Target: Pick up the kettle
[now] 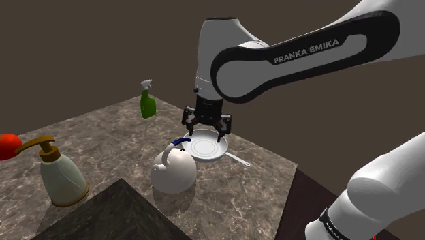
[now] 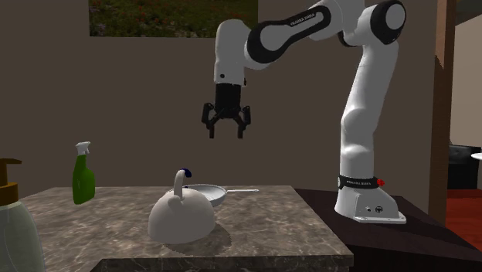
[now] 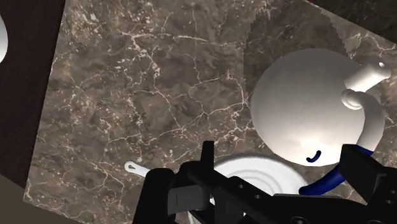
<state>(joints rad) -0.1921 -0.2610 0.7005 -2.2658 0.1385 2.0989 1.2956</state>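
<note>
while it hangs above the pan beside the white kettle, the claw stands wide open, touching nothing.

The counter looks like polished stone: dark brown marble threaded with fine white veins, smooth with a soft sheen. The kettle is drawn plain white, smooth and faintly glossy, with no material plainly showing. A dark blue strip on its handle looks slick. The pan is pale and smooth, with faint concentric rings on its floor. The spray bottle looks like glossy green plastic. The soap dispenser has a shiny cream body and a brass-coloured pump. The arm has a smooth white shell, and the tool is matt black.
</note>
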